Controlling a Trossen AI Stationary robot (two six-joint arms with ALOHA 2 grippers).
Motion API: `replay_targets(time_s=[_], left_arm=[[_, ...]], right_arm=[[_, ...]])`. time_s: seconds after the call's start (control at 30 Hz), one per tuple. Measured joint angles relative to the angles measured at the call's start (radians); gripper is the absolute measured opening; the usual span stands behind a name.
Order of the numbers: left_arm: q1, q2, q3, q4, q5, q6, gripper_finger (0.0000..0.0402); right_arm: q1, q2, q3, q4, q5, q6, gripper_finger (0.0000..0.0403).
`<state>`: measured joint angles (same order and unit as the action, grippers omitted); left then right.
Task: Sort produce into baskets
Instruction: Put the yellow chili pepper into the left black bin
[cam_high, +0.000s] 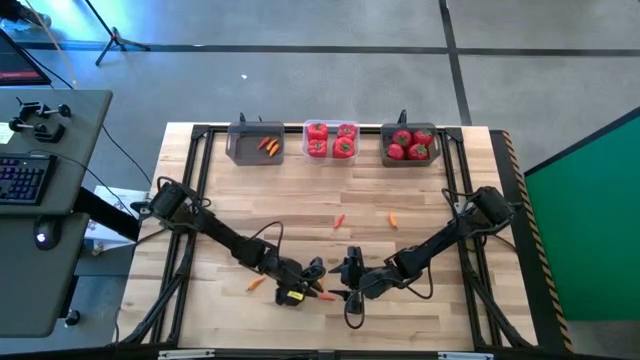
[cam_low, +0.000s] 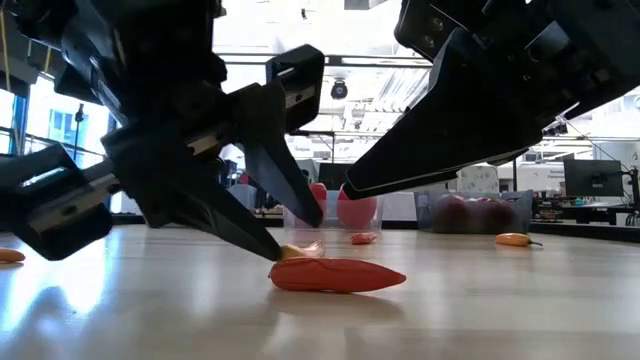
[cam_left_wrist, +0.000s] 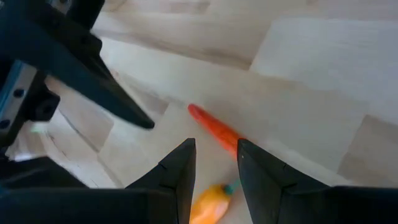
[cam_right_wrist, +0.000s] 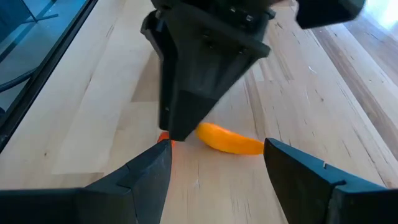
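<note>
You are looking at pale blond wood on the table (cam_high: 420, 215), orange-red on the chili pepper (cam_low: 336, 275), yellow-orange on the one (cam_right_wrist: 229, 139) beside it, black on both grippers, and red with green stems in the tomatoes (cam_high: 409, 144).

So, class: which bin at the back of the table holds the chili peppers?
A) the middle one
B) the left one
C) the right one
B: from above, red and orange chili peppers lie in the left bin; the other two bins hold red produce.
</note>
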<state>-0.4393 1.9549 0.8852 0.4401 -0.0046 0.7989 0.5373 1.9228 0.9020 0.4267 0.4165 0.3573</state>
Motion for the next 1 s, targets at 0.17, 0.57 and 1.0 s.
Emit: replay_targets(time_s=[0.17, 0.57, 1.0], left_arm=[[0.002, 0.0, 0.0, -0.001, -0.066, 0.0, 0.0106], [0.002, 0.0, 0.0, -0.024, -0.082, 0.016, 0.0106], [0.001, 0.038, 0.004, 0.05, -0.137, -0.009, 0.0106]], right_arm=[[0.0, 0.0, 0.0, 0.0, 0.0, 0.0, 0.0245], [0.0, 0.0, 0.0, 0.0, 0.0, 0.0, 0.0245], [0.0, 0.0, 0.0, -0.001, 0.0, 0.0, 0.0245]])
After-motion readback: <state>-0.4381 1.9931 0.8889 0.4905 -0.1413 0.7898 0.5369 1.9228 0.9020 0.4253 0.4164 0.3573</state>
